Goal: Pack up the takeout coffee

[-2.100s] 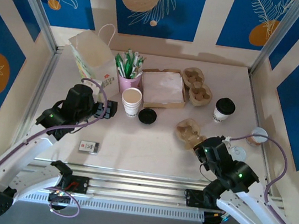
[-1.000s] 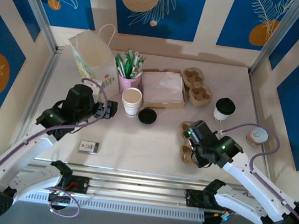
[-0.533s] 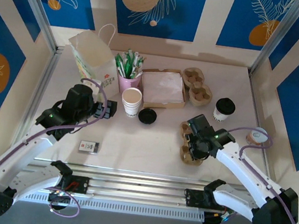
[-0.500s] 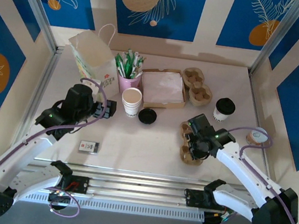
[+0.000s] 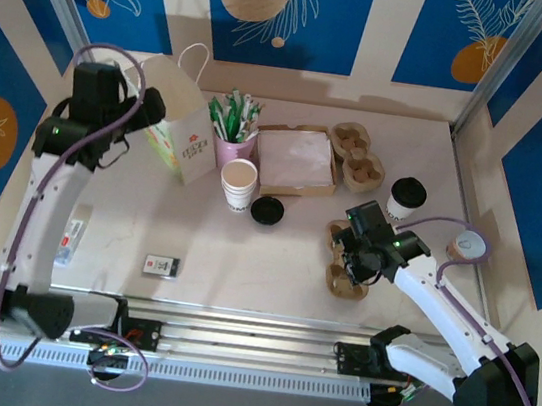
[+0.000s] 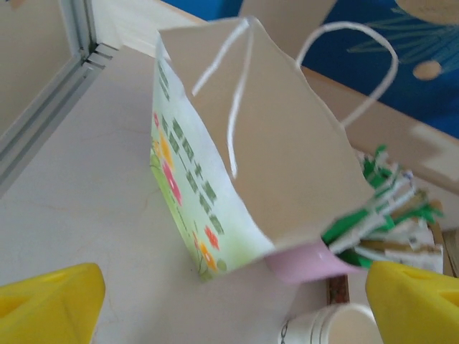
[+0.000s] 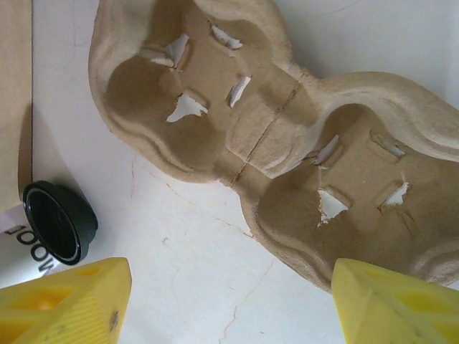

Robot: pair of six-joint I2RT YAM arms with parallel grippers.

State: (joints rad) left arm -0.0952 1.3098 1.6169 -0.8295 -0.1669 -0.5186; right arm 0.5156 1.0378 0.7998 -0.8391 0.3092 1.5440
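Hovering spread-fingered over the cup carrier (image 7: 272, 143), right gripper (image 7: 233, 290) may shove it into takeout coffee (image 5: 407, 197) at 1 o'clock; left gripper (image 6: 229, 304), released, may topple paper bag (image 6: 287, 165).

I saw the takeout coffee (image 5: 407, 198) standing upright on the right side of the table (image 5: 274, 254), towards the back. It was a small cream-white paper cup under a round black lid, with what I took for dark print on its side.
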